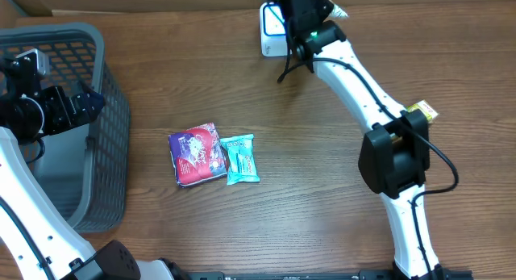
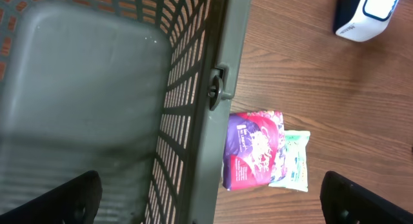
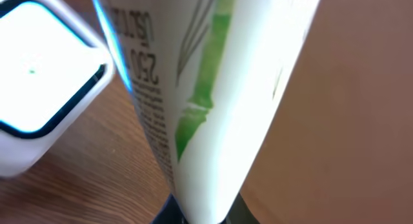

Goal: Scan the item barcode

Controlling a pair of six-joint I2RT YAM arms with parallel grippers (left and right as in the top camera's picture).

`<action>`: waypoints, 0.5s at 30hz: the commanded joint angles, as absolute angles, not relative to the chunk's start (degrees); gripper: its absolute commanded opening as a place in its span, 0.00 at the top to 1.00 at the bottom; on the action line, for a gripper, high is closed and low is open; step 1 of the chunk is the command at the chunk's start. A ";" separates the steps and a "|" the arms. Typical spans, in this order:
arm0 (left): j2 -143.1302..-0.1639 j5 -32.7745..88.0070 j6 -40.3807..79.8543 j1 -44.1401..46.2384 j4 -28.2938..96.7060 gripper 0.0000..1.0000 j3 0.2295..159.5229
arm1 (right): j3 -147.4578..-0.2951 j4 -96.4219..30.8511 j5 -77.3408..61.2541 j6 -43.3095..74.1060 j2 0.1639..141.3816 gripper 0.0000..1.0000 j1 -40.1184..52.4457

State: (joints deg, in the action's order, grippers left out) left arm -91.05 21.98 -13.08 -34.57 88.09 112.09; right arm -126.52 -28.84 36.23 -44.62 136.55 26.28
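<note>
White tube (image 3: 213,88), pinched tight in my right pincer (image 1: 310,10), hung just beside the scanner (image 3: 39,101); its barcode could have faced away, unread. My left pincer (image 2: 211,201) gaped empty over the basket (image 2: 222,69).

Left tool (image 2: 213,208) hung wide open over at the left edge, while the right arm (image 1: 359,74) stretched way out to the far side, right tool (image 1: 300,10) clamped tight.

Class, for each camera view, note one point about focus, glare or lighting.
Overhead: sharp, evenly lit. Left wrist: basket interior dull, table crisp. Right wrist: white tube too close, smeared out of focus; scanner face glares white.
</note>
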 commanded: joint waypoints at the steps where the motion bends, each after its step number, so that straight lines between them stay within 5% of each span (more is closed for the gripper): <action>1: -91.39 21.85 -13.28 -34.46 88.03 0.00 112.18 | -128.64 -26.61 36.51 -51.94 137.10 0.96 27.11; 15: -91.39 21.85 -13.28 -34.48 88.05 0.00 112.18 | -128.64 -19.18 36.10 -57.49 144.16 0.96 27.03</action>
State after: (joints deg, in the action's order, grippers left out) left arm -91.05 21.98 -13.08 -34.57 88.07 112.09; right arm -126.52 -20.62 34.83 -56.55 143.17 27.09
